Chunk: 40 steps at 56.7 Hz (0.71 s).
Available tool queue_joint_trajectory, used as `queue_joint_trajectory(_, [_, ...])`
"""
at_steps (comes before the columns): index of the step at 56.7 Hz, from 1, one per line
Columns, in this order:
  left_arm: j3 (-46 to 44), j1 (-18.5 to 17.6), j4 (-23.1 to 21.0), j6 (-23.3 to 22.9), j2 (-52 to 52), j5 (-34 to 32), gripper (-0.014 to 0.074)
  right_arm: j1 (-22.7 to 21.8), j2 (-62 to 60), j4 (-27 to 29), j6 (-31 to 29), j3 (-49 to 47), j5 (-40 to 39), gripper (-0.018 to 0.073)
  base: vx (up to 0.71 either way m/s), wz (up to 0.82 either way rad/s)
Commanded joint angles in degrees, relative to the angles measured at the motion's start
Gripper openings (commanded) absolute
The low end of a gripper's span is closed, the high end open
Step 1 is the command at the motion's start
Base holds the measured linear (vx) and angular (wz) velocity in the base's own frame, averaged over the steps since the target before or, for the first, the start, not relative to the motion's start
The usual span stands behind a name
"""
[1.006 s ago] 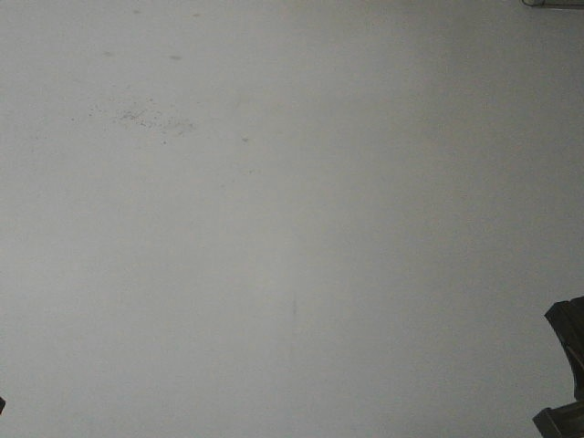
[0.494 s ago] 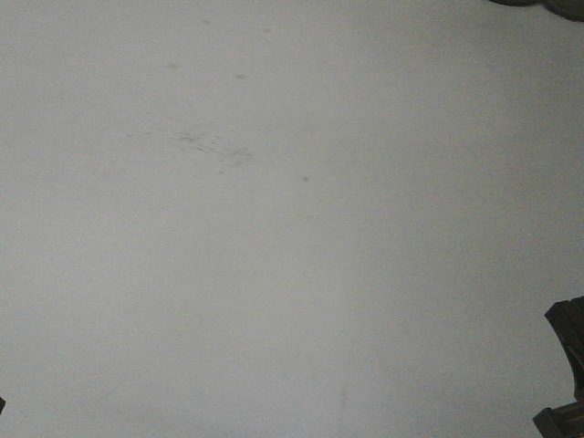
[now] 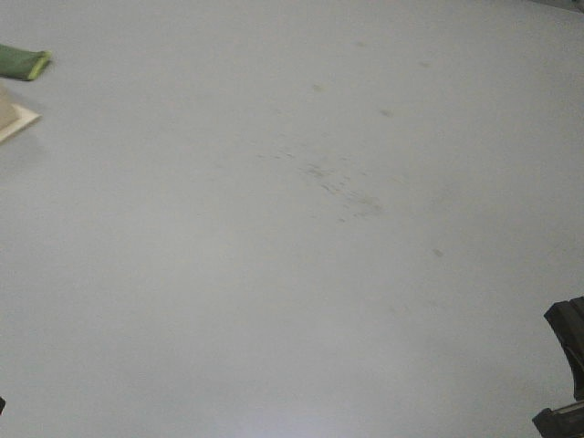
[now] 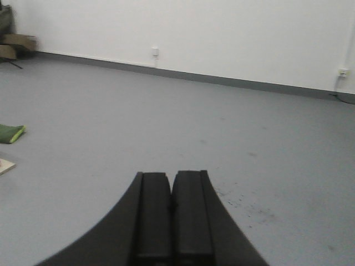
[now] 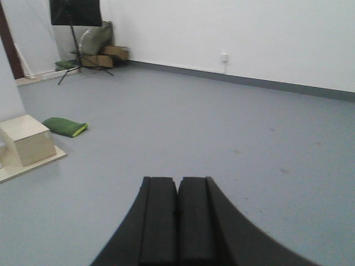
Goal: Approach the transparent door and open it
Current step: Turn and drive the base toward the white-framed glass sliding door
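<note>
My left gripper point(image 4: 171, 176) runs off the bottom edge, and so does my right gripper point(image 5: 178, 180). Front view: bag point(image 3: 23, 62) and board point(image 3: 13, 119) clipped at the left edge, and a dark part point(image 3: 568, 365) clipped near right, can't tell what. Far left, boxes point(image 4: 16, 44) are just blur. The black panel point(image 5: 75, 12) is cut off on top.

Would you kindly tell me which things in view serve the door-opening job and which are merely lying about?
For the job: left tool, shut; right tool, shut. The transparent door itself is not in view.
Lying about: green cushion, wooden box, black stand, cardboard boxes.
</note>
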Motion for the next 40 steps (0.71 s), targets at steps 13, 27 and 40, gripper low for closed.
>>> queue_joint_trajectory(13, [0.60, -0.30, -0.36, -0.43, -0.78, -4.81, 0.0003, -0.27, -0.86, -0.60, -0.10, 0.13, -4.98, 0.0001, 0.56, 0.72])
queue_joint_trajectory(27, [0.60, -0.30, -0.36, -0.43, -0.78, -4.81, 0.0003, -0.27, -0.86, -0.60, -0.10, 0.13, -4.98, 0.0001, 0.54, 0.74])
queue_joint_trajectory(40, [0.60, -0.30, -0.36, -0.43, -0.78, -4.81, 0.0003, -0.27, -0.86, -0.60, -0.10, 0.13, -4.98, 0.0001, 0.51, 0.78])
